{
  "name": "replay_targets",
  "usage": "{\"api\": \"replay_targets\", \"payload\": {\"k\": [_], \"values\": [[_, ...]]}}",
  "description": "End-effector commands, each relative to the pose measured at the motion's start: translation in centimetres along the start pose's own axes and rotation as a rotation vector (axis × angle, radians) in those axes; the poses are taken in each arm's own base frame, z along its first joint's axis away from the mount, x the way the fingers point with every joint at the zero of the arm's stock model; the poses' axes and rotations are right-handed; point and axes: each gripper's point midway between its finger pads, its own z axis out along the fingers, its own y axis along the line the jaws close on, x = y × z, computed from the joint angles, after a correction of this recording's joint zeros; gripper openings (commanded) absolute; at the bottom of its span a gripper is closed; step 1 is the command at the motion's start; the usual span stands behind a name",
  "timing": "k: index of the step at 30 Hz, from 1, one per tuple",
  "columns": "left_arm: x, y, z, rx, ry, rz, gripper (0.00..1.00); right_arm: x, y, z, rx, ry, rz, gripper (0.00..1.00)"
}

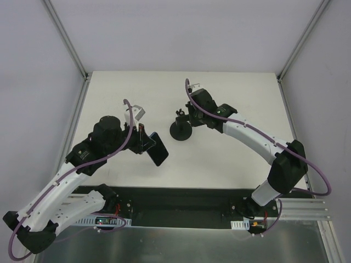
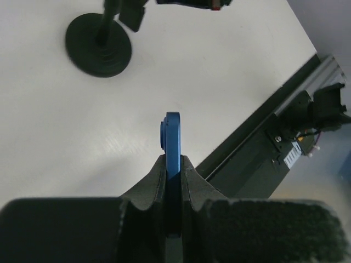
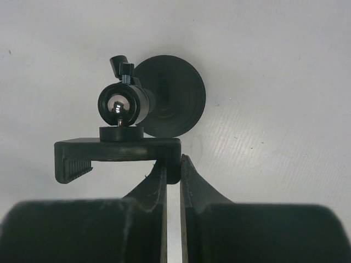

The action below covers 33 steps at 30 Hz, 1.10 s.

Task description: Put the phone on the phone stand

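The phone (image 1: pixel 159 150) is a thin slab with a dark face and a blue rim. My left gripper (image 1: pixel 143 139) is shut on it and holds it on edge above the table. In the left wrist view its blue edge (image 2: pixel 173 137) sticks out between my fingers, with the gripper (image 2: pixel 173 163) closed on both faces. The phone stand (image 1: pixel 180 132) stands on its round base at mid table, right of the phone. My right gripper (image 1: pixel 190 116) is at its top. In the right wrist view that gripper (image 3: pixel 173 164) is shut on the right end of the stand's cradle (image 3: pixel 115 150), above the disc base (image 3: pixel 175 104).
The white table (image 1: pixel 230 93) is walled on three sides with aluminium posts at the corners. A black rail (image 1: pixel 181 200) with arm mounts and wiring runs along the near edge. The stand's base also shows in the left wrist view (image 2: pixel 98 46).
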Motion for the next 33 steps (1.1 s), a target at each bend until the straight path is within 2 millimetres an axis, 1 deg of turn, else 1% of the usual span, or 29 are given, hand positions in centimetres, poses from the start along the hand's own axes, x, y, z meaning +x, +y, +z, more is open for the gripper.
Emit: {"api": "replay_targets", "payload": {"k": [1, 2, 3, 4, 5, 6, 7, 8, 9, 10, 11, 12, 13, 14, 15, 16, 17, 18, 19, 20, 22, 23, 25, 26, 29, 30, 33], "values": [[-4.4, -7.2, -0.5, 0.402, -0.115, 0.273, 0.00, -0.6, 2.2, -4.0, -0.202, -0.015, -0.179, 0.01], [-4.5, -8.0, 0.0, 0.459, -0.103, 0.305, 0.00, -0.3, 2.3, -4.5, -0.235, -0.010, -0.199, 0.01], [-5.2, -9.9, -0.7, 0.569, -0.125, 0.365, 0.00, 0.0, 2.9, -4.9, -0.288, 0.000, -0.209, 0.01], [-5.6, -10.4, -0.7, 0.608, -0.144, 0.435, 0.00, 0.3, 3.4, -5.4, -0.354, 0.014, -0.208, 0.01], [-5.8, -10.6, -0.1, 0.636, -0.144, 0.467, 0.00, 0.5, 3.5, -5.7, -0.394, 0.019, -0.230, 0.01], [-6.6, -11.3, -0.2, 0.668, -0.168, 0.504, 0.00, 1.0, 3.8, -5.9, -0.435, 0.033, -0.241, 0.01], [-6.9, -12.0, -0.3, 0.728, -0.199, 0.607, 0.00, 1.6, 4.3, -6.2, -0.502, 0.059, -0.248, 0.01], [-6.7, -12.2, 0.4, 0.770, -0.187, 0.643, 0.00, 1.9, 4.5, -6.4, -0.533, 0.064, -0.275, 0.01], [-7.2, -12.7, 0.4, 0.801, -0.204, 0.689, 0.00, 2.1, 4.6, -6.5, -0.554, 0.074, -0.281, 0.01], [-7.1, -13.2, 0.4, 0.854, -0.213, 0.748, 0.00, 2.5, 4.7, -6.7, -0.584, 0.096, -0.281, 0.01], [-6.9, -13.1, 1.5, 0.880, -0.190, 0.752, 0.00, 2.7, 4.8, -6.6, -0.597, 0.111, -0.286, 0.01], [-7.4, -13.5, 1.5, 0.906, -0.201, 0.779, 0.00, 3.0, 4.8, -6.7, -0.614, 0.118, -0.307, 0.01], [-7.1, -14.0, 1.3, 0.972, -0.195, 0.801, 0.00, 3.1, 5.1, -6.9, -0.645, 0.122, -0.309, 0.01], [-6.9, -13.9, 2.4, 1.001, -0.167, 0.787, 0.00, 3.1, 5.2, -6.9, -0.653, 0.123, -0.316, 0.01], [-7.5, -14.3, 2.3, 1.026, -0.171, 0.795, 0.00, 3.4, 5.3, -7.1, -0.668, 0.129, -0.333, 0.01], [-7.6, -14.2, 2.9, 1.035, -0.163, 0.798, 0.00, 3.3, 5.4, -7.1, -0.680, 0.129, -0.341, 0.01], [-7.2, -13.9, 4.1, 1.042, -0.122, 0.770, 0.00, 3.4, 5.5, -7.3, -0.696, 0.128, -0.347, 0.01], [-7.7, -14.2, 4.2, 1.052, -0.126, 0.779, 0.00, 3.4, 5.7, -7.5, -0.712, 0.126, -0.353, 0.01], [-7.8, -14.0, 4.7, 1.054, -0.122, 0.783, 0.00, 3.3, 5.9, -7.7, -0.728, 0.123, -0.357, 0.01], [-7.5, -13.7, 5.7, 1.062, -0.095, 0.765, 0.00, 3.2, 6.0, -7.8, -0.734, 0.118, -0.359, 0.01], [-7.7, -13.5, 6.3, 1.060, -0.082, 0.768, 0.00, 3.0, 6.3, -8.2, -0.753, 0.110, -0.366, 0.01], [-7.4, -13.2, 7.3, 1.062, -0.060, 0.752, 0.00, 2.9, 6.3, -8.4, -0.757, 0.105, -0.368, 0.01], [-7.3, -13.0, 7.8, 1.060, -0.034, 0.744, 0.00, 2.7, 6.4, -8.6, -0.761, 0.096, -0.372, 0.01], [-7.0, -12.6, 8.6, 1.053, -0.012, 0.730, 0.00, 2.6, 6.3, -8.6, -0.757, 0.093, -0.373, 0.01], [-6.5, -11.6, 9.7, 1.022, 0.034, 0.695, 0.00, 2.7, 5.9, -8.6, -0.737, 0.096, -0.382, 0.01], [-6.4, -11.4, 9.8, 1.016, 0.042, 0.690, 0.00, 3.0, 5.7, -8.4, -0.729, 0.104, -0.384, 0.01], [-5.8, -10.5, 10.1, 0.994, 0.080, 0.651, 0.00, 3.2, 5.2, -8.1, -0.704, 0.107, -0.390, 0.01]]}}
